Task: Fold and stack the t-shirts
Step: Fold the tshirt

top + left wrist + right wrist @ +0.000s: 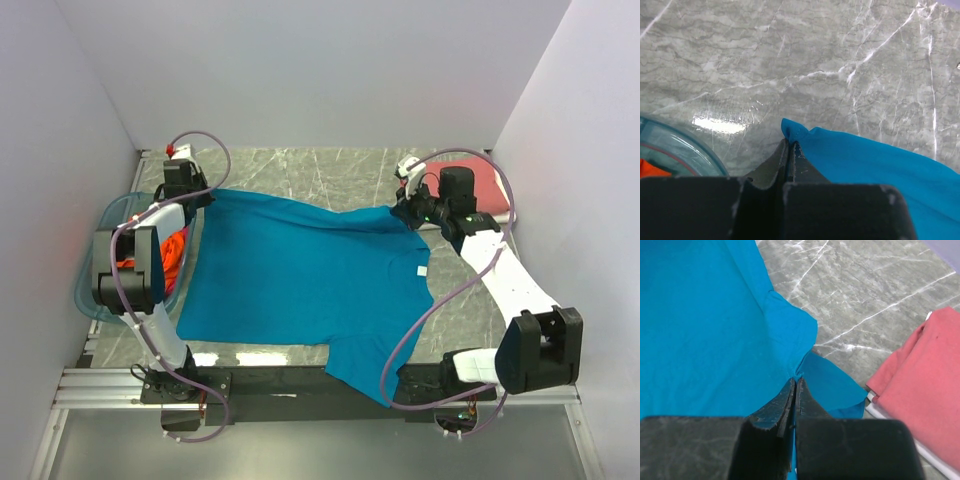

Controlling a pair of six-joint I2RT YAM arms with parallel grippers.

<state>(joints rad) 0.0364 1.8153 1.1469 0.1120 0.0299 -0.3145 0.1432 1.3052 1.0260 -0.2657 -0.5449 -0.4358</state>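
Far left of the top view, we've got the blue tub [95,285] with the orange shirt [172,258] bunched inside, waiting its turn, we'd guess. Just above it, our left claw [790,144] is clenched on a corner of the teal shirt [300,275], pinching a little nub of cloth low over the marble table [790,50]. The teal shirt lies spread across the middle of the frame, one sleeve draping over the near edge at the bottom. At the upper right, our right claw [794,382] is clamped on the same far edge, so together they stretch it out. To us that looks like flattening before a fold. The red shirt [480,180] sits folded at the far right, probably starting the stack.
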